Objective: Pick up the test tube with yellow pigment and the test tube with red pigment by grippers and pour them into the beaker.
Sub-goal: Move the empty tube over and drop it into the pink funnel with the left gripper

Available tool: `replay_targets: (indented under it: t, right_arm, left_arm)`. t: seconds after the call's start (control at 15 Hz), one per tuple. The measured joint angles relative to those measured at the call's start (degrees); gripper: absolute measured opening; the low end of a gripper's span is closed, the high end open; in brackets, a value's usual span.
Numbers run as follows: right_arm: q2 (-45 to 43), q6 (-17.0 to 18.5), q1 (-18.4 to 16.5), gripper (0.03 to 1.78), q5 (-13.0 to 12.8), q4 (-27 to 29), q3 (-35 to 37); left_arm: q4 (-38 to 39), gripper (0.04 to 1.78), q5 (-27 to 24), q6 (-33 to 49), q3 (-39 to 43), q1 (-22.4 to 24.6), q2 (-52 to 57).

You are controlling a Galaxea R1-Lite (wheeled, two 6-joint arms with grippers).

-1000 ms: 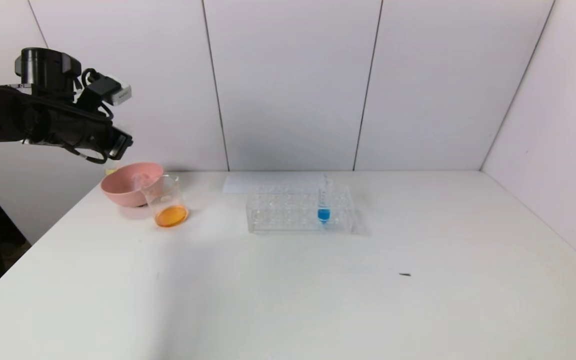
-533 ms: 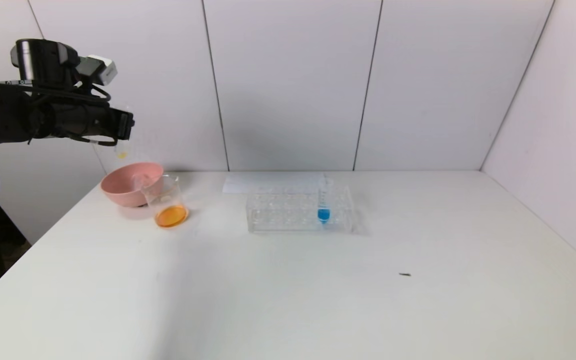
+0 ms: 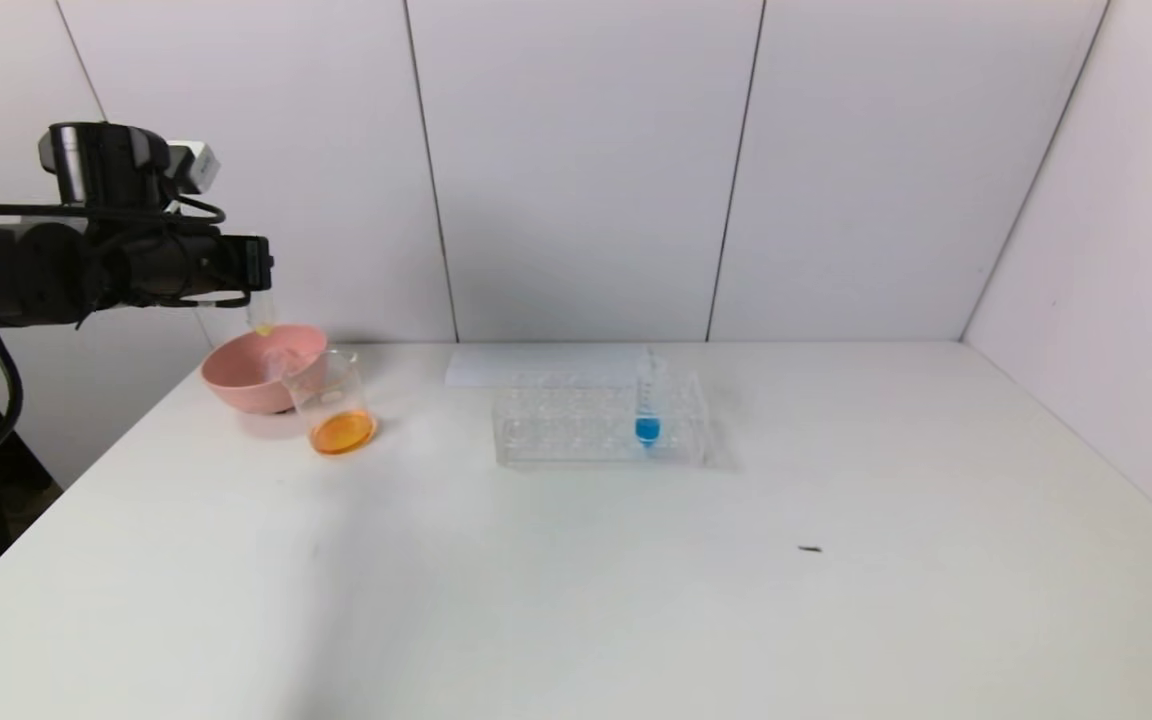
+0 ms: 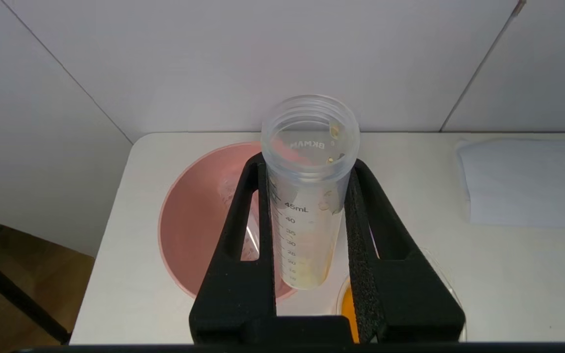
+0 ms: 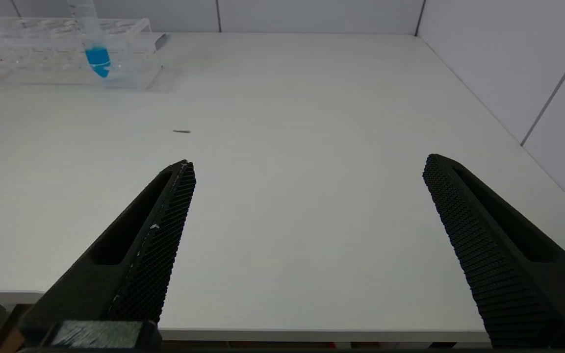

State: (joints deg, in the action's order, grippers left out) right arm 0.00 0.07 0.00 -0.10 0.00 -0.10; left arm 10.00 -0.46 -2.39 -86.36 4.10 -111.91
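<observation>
Black two-fingered left gripper [image 4: 307, 206] clamps the clear graduated test tube with yellow pigment [image 4: 307, 196] upright above the round pink bowl [image 3: 248, 372]; the small glass beaker [image 3: 333, 402] with orange liquid stands just beside the bowl; the clear rack [image 3: 598, 420] holds a blue-tipped tube [image 3: 647, 400]; the right gripper [image 5: 307, 196] gapes wide over bare white table [image 5: 287, 122].

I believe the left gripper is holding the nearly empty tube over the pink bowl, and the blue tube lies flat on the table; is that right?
Not quite: the blue tube stands upright in the clear rack, as the head view shows. The left gripper does hold the nearly empty tube over the pink bowl.
</observation>
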Motion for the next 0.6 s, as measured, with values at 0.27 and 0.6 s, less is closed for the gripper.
replay_targets:
  t: [0.27,0.6]
  right_arm:
    - [0.0,0.0,0.0,1.7,0.0,0.0,0.0]
    - [0.0,0.0,0.0,1.7,0.0,0.0,0.0]
  left_arm:
    - [8.3,0.44,-0.4,4.8,3.2,0.2,-1.5]
    - [10.4,0.44,-0.3,5.3,4.0,0.9,-2.4]
